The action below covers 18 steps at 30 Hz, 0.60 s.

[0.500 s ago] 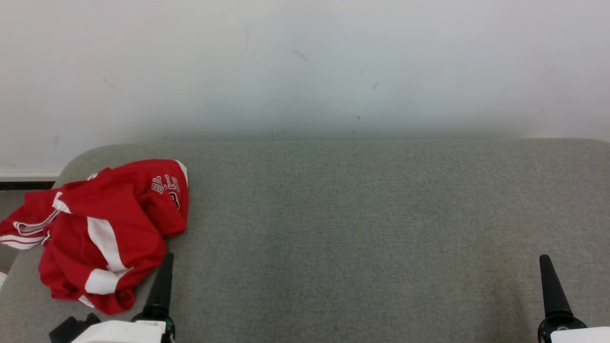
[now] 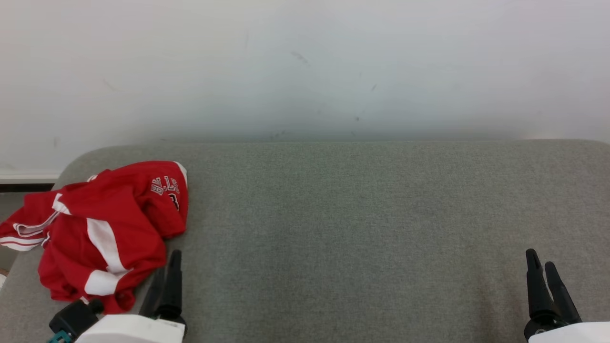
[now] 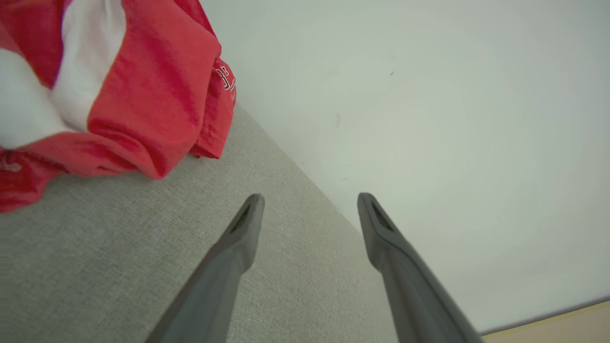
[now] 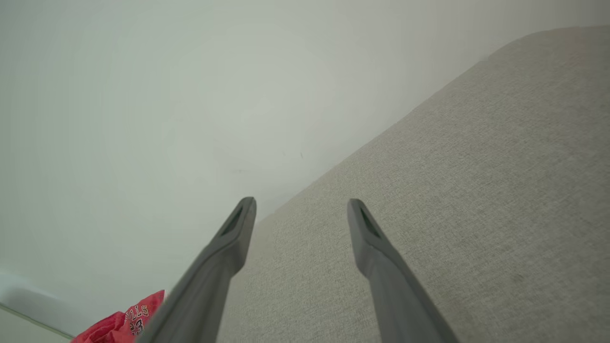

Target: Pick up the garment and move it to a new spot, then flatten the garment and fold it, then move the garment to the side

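A crumpled red garment (image 2: 100,231) with white stripes and lettering lies at the left end of the grey padded surface (image 2: 362,228), one sleeve hanging over the left edge. The left wrist view has the garment (image 3: 124,90) at the upper left, apart from the fingers. My left gripper (image 2: 167,267) stands open just right of the garment's near edge, nothing between its fingers (image 3: 248,224). My right gripper (image 2: 542,267) is open at the lower right over bare fabric. In the right wrist view a bit of the garment (image 4: 124,324) peeks out at the bottom left.
A pale wall (image 2: 305,71) rises directly behind the padded surface. The surface's rounded left corner (image 2: 76,159) drops off beside the garment, with a white skirting strip (image 2: 28,177) beyond it.
Both grippers have turned about their wrists, so two fingers show on each instead of one. Neither gripper has really shifted sideways. The garment lies unmoved.
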{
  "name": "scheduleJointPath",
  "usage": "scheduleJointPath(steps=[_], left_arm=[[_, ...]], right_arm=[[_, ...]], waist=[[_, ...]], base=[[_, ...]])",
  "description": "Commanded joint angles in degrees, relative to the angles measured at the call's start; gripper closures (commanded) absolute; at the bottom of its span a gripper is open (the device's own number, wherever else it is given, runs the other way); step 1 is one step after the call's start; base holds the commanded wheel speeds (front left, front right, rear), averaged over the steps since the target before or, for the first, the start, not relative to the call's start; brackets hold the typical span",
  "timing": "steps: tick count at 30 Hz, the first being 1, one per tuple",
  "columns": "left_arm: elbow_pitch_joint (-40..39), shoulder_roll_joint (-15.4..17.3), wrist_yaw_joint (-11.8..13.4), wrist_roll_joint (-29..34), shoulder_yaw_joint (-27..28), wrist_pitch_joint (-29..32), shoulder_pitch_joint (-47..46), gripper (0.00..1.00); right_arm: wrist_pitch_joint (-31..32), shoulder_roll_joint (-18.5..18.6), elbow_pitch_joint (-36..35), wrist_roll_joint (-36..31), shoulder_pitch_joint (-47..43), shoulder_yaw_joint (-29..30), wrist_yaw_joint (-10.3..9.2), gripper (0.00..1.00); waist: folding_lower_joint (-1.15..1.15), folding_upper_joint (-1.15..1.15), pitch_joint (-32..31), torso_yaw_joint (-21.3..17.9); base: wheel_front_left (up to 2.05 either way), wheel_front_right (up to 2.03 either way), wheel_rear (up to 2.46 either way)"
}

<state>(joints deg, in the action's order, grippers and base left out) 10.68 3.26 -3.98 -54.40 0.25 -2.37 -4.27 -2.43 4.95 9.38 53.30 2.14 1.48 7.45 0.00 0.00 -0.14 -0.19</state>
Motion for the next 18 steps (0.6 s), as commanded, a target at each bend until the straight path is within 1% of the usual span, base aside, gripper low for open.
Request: scheduleJointPath(steps=[1, 5, 11, 18], left_arm=[[-0.96, 1.05, 0.37, 2.92, -0.25, -0.83, -0.47, 0.0], [-0.9, 1.73, 1.2, 7.32, -1.01, -1.59, -0.35, 0.0], [-1.24, 2.88, 3.25, 13.58, -2.73, -2.73, 0.22, 0.0], [-0.94, 4.05, 5.0, 18.82, -4.76, -4.04, 0.38, 0.0]], right_arm=[[-0.61, 0.63, -0.75, -2.6, 0.11, -0.43, 0.02, 0.0], [-1.43, 0.56, -0.11, -6.41, -0.05, -1.25, 0.02, 0.0], [-2.57, 0.32, 0.73, -11.48, -0.21, -2.25, 0.02, 0.0], [-3.91, 0.06, 1.51, -16.7, -0.32, -2.75, 0.03, 0.0]], waist=[[0.0, 0.0, -0.02, 0.01], [0.0, 0.0, -0.04, 0.06], [0.0, 0.0, -0.1, 0.16], [0.0, 0.0, -0.15, 0.24]], base=[[0.0, 0.0, 0.0], [0.0, 0.0, 0.0], [0.0, 0.0, 0.0], [0.0, 0.0, 0.0]])
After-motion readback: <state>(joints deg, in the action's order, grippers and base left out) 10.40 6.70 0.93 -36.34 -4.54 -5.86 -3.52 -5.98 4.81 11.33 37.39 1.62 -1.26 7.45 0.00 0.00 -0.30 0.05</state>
